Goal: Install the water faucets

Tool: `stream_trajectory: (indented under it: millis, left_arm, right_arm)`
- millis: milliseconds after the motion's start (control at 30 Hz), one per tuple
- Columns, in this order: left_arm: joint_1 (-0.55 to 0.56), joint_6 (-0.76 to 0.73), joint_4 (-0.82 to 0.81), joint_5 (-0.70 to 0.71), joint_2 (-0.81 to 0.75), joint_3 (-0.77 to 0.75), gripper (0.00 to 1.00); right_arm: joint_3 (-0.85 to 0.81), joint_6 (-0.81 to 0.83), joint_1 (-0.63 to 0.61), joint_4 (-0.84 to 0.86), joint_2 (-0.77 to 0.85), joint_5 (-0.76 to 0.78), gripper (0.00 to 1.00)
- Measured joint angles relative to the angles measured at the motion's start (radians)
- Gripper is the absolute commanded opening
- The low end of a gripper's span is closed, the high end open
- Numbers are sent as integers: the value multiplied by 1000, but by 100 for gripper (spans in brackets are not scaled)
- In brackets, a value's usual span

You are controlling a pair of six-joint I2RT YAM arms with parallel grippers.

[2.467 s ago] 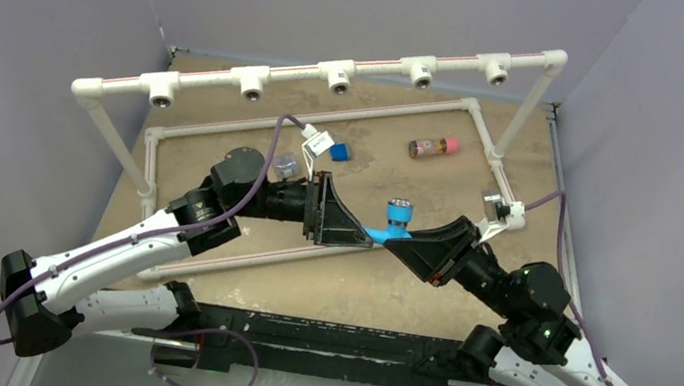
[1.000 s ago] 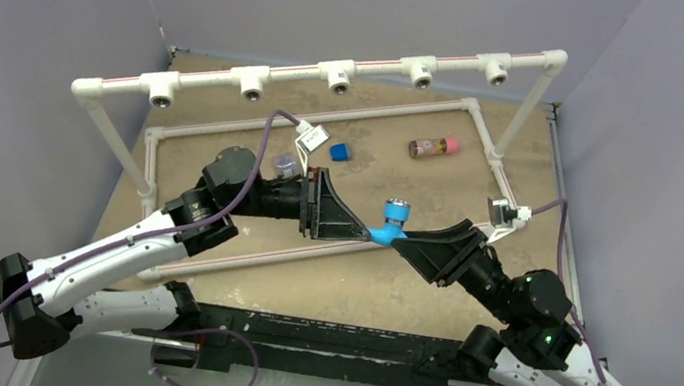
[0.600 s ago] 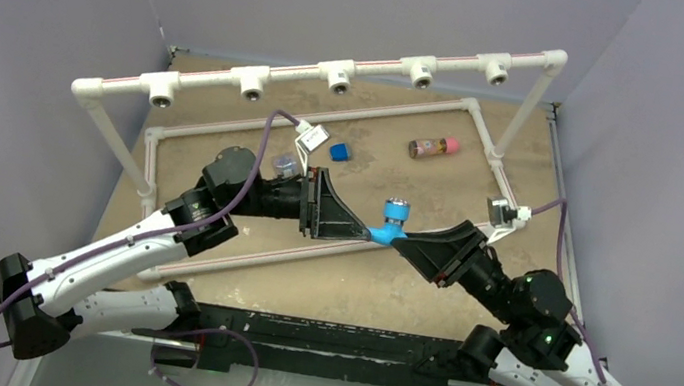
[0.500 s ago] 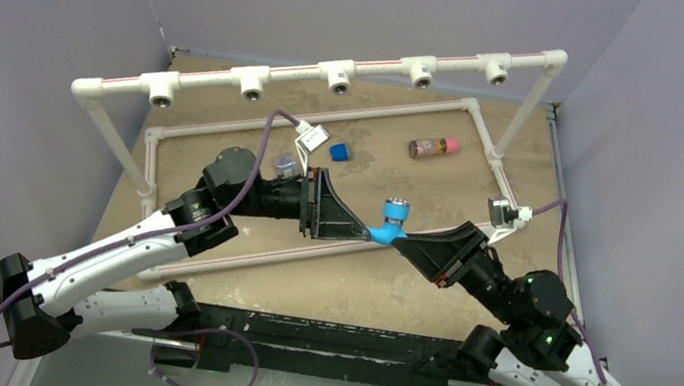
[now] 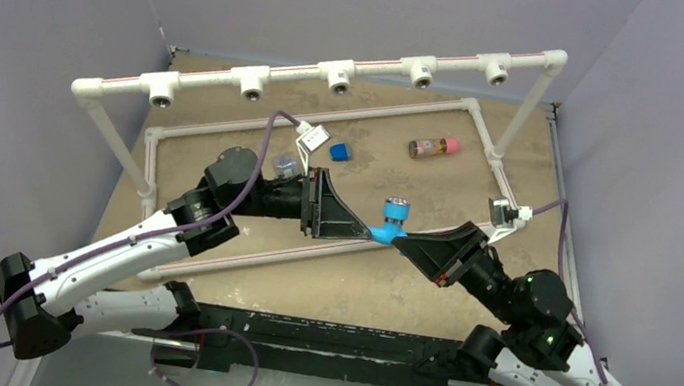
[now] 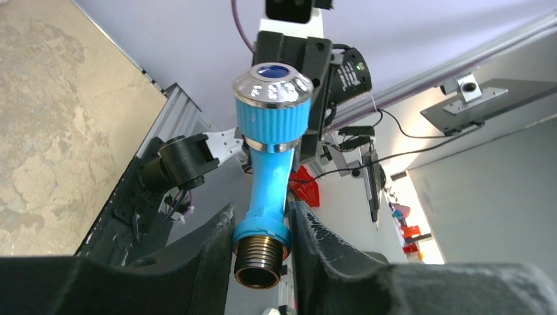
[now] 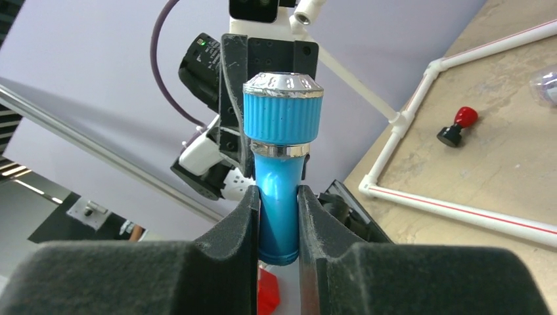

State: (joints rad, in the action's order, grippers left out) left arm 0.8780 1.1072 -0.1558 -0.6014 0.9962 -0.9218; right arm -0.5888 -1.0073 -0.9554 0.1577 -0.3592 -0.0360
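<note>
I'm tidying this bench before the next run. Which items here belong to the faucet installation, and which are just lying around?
Belongs to the job:
light-blue plastic faucet, held by left gripper and right gripper
white pipe rack with open sockets

Lying about:
small dark-blue cube
brown cylinder with pink cap
small red-and-black knob

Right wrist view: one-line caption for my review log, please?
Light-blue water faucet clamped by its stem in the right gripper, chrome-capped knob sticking out past the jaws.
</note>
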Motion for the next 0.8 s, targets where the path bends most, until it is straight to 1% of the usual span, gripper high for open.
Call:
stream_trajectory:
  millis: [67, 100, 233, 400, 533, 700, 733, 800]
  left_arm:
    - [0, 0, 16, 8, 1, -2, 53]
    - [0, -3, 29, 14, 2, -3, 58]
    - [0, -36, 125, 54, 6, -38, 66]
    - [0, -139, 294, 135, 32, -177, 68]
    - [0, -266, 439, 231, 73, -341, 69]
    - [0, -412, 576, 351, 140, -503, 68]
    - [0, -468, 624, 399, 179, -575, 66]
    - [0, -509, 661, 436, 208, -631, 62]
  right_arm:
    - [-6, 12, 0, -9, -2, 2, 0]
    - [-12, 22, 0, -20, -5, 2, 0]
    - [-46, 61, 0, -71, -24, 29, 0]
    - [-136, 133, 0, -156, -61, 96, 0]
    - [-251, 220, 0, -229, -105, 179, 0]
    - [-360, 332, 0, -290, -172, 293, 0]
    - [-385, 362, 0, -309, -194, 332, 0]
    - [-415, 409, 0, -334, -230, 389, 0]
